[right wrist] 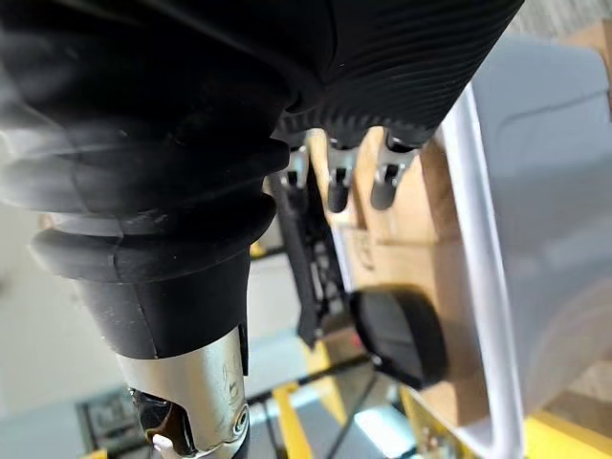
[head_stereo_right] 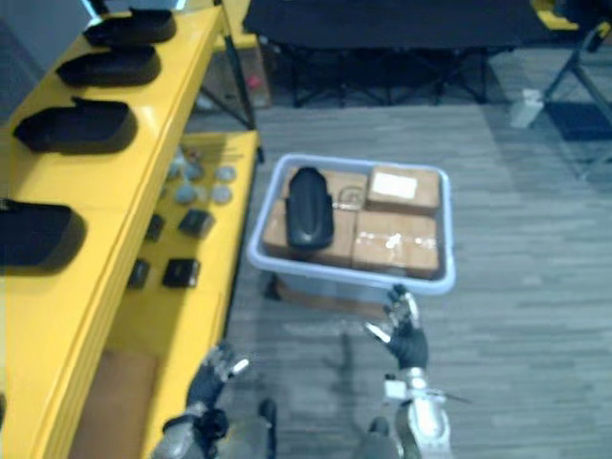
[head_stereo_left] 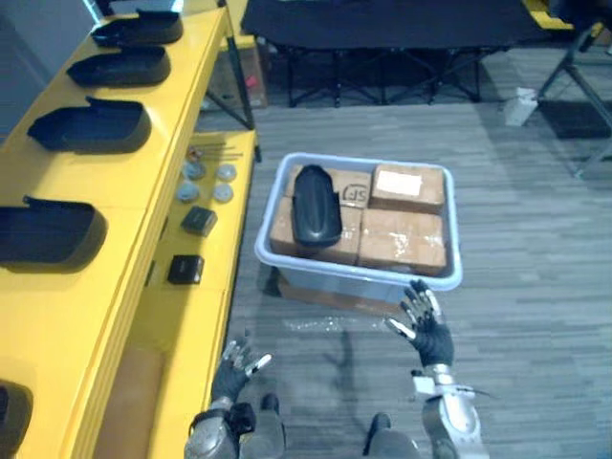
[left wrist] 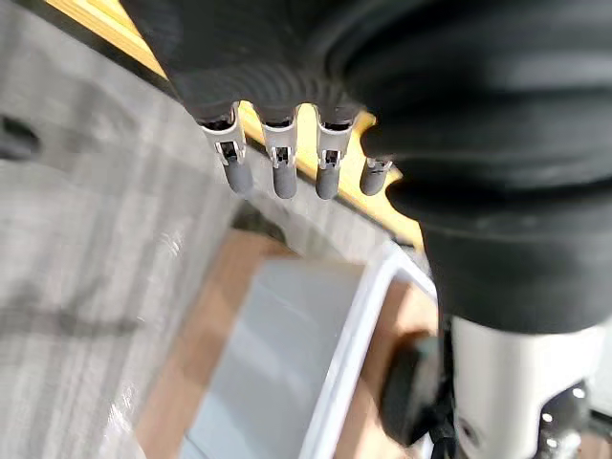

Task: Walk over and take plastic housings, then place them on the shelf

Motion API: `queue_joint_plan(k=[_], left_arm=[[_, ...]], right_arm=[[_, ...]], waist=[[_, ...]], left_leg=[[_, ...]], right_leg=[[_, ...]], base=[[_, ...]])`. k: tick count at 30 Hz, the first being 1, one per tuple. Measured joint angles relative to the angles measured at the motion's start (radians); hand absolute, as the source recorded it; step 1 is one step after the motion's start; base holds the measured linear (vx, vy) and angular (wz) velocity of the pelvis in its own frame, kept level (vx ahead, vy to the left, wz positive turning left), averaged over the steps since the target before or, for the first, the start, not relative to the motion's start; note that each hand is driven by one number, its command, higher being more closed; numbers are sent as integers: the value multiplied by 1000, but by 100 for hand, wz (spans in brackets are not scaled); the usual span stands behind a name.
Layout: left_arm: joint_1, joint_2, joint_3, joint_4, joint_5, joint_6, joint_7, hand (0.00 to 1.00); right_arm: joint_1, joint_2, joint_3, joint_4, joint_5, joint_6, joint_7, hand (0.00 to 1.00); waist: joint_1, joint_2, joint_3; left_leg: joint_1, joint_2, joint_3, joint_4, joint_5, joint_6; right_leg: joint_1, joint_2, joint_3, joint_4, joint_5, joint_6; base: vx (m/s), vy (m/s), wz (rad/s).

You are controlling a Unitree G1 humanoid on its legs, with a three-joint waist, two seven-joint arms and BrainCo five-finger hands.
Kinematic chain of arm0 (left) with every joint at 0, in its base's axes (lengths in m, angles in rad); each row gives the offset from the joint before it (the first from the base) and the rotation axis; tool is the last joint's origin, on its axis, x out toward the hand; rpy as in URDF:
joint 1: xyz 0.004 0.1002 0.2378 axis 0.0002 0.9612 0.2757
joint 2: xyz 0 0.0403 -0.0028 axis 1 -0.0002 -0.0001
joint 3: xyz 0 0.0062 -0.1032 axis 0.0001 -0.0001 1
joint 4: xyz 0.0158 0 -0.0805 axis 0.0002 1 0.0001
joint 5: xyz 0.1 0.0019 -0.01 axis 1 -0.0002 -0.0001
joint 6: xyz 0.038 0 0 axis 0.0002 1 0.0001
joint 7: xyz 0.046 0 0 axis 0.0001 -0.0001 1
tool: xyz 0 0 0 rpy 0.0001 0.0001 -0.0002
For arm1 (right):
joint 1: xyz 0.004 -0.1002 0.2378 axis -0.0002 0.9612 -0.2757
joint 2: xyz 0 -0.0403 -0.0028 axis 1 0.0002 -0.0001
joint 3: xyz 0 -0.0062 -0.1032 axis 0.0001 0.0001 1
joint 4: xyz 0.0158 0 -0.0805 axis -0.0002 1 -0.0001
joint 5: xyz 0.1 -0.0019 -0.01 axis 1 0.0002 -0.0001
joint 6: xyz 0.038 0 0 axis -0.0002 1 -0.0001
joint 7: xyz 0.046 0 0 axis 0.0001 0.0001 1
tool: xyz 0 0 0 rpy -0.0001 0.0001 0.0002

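Nearest the camera, the left robot hand (head_stereo_left: 239,368) is seen on the near side of the grey plastic bin (head_stereo_left: 359,277), off its left corner and close to the lower level of the yellow shelf (head_stereo_left: 67,306). Its fingers are spread straight and nothing is held. The right robot hand (head_stereo_left: 426,325) is raised just in front of the bin's near rim, towards its right corner. Its fingers are likewise apart and empty.

The bin stands on the grey floor (head_stereo_left: 535,239) and is packed with cardboard boxes (head_stereo_left: 402,239). One black plastic housing (head_stereo_left: 316,206) lies on top of the boxes in the bin's left half, lengthwise from near to far.

To the left of the bin, four small black boxes (head_stereo_left: 185,270) and, beyond them, a cluster of round metal discs (head_stereo_left: 206,182) lie on the shelf's lower level. On the top level, further left of the bin, a row of black housings (head_stereo_left: 96,127) is laid out, running from near to far.

Beyond the bin, a black folding frame (head_stereo_left: 382,38) stands on the floor.
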Motion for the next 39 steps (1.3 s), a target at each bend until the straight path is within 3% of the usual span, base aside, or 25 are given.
queue_joint_plan(k=[4,6,11,14,16,17,21,25,30,32,33,36,39], left_arm=[[23,-16,39,24,32,-45,-9,0],[30,-14,48,28,42,-71,-19,0],[29,-3,71,18,77,-86,-51,0],[10,25,58,2,72,-86,-57,0],[4,34,60,-1,67,-86,-55,0],[1,38,60,-1,65,-86,-54,0],[-27,51,39,29,42,-67,-24,0],[-25,21,33,127,15,-55,3,0],[-11,-1,33,221,32,-57,-9,0],[-12,-10,33,276,46,-60,-23,0],[-21,-20,38,309,62,-73,-36,0],[-20,-15,50,399,76,-77,-56,0],[-22,-6,105,470,78,-80,-47,0]], right_arm=[[-37,15,1,49,8,2,-13,0],[-35,26,2,76,26,1,-19,0],[5,34,0,76,39,-4,-7,0],[38,33,-2,76,39,-6,20,0],[61,33,-16,73,38,-7,54,0],[68,33,-25,69,38,-8,63,0],[91,24,-84,56,26,-14,77,0],[82,16,-130,18,17,-16,61,0],[75,-2,-178,-12,39,27,28,0],[56,-6,-180,-3,39,29,10,0],[40,-7,-185,11,39,29,-8,0],[-34,-10,-201,47,35,29,-57,0],[-114,-13,-241,80,33,32,-97,0]], waist=[[25,-30,17],[34,-42,24],[23,-64,9],[12,-74,4],[-6,-75,3],[-7,-75,3],[-11,-69,-4],[-8,-54,-13],[-7,-38,-15],[-8,-23,-6],[-6,-1,-6],[-8,29,0],[-5,31,1]], left_leg=[[17,2,19,14,-10,4],[9,17,31,96,-67,5],[-36,38,45,218,-132,13],[-64,37,46,231,-136,16],[-72,34,28,231,-135,17],[-73,31,18,230,-135,17],[-87,12,-43,207,-115,6],[-88,14,-70,177,-82,0],[-60,10,-28,63,35,-6],[-33,11,-30,6,65,-13],[-13,14,-28,-33,80,-19],[39,19,0,-76,81,-19],[35,10,5,-97,100,-13]], right_leg=[[5,-5,12,18,-10,-12],[8,-1,33,57,-38,-25],[6,14,63,47,-30,-5],[-11,26,104,26,-9,-39],[-10,46,147,20,-36,-80],[-8,50,153,20,-46,-78],[-13,67,165,56,-95,-48],[-2,76,126,52,-105,-32],[58,68,68,10,-102,-32],[63,69,56,11,-102,-33],[61,71,55,16,-102,-33],[69,71,82,27,-102,-33],[41,60,82,44,-102,-30]], base=[[-29,25,-8],[-60,58,-24],[-39,91,-20],[-10,82,-8],[-10,25,20],[-5,-40,38],[21,-64,47],[61,-108,34],[41,-94,54],[-19,-54,23],[-52,-40,4],[-65,8,-22],[-119,48,-6]])
